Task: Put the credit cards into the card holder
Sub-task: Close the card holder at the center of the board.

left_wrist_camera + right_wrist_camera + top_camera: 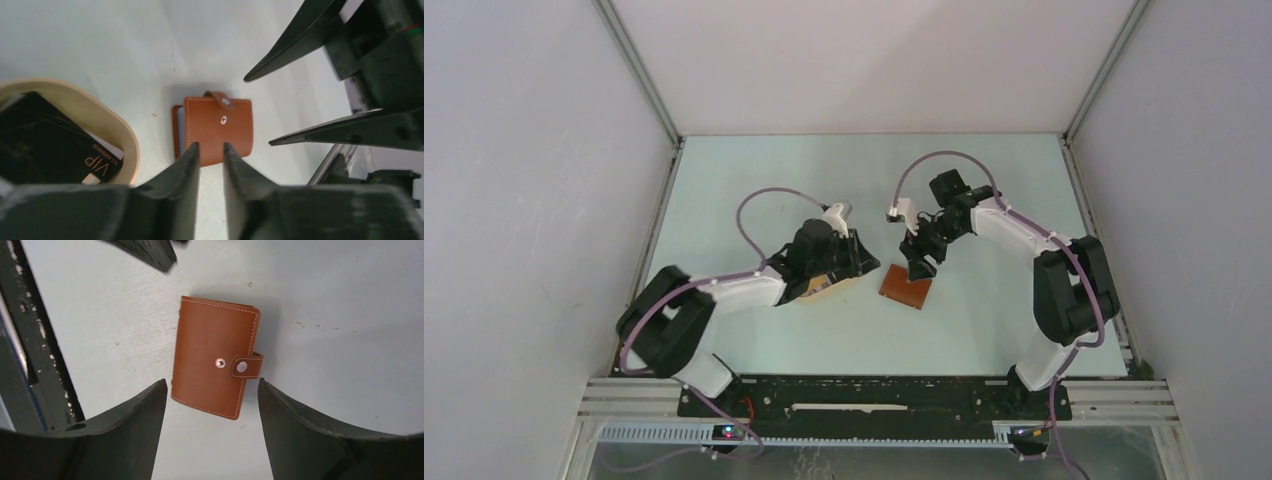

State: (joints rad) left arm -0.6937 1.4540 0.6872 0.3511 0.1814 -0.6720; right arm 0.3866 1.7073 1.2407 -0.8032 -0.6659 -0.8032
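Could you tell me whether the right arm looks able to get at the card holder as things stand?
Probably yes. The right gripper hangs directly above the closed card holder, its fingers open to either side, with nothing between. The left gripper sits close beside the holder but not over it.

Cream oval tray (127, 145) on pale table (100, 40) — white walls (524, 150) around

Robotics lab test cell: white panel walls (524, 150) on aluminium framing (638, 70), pale surface (844, 340), left arm (739, 290) and right arm (1024, 235) bolted to black base rail (874, 395), cable duct (874, 437).
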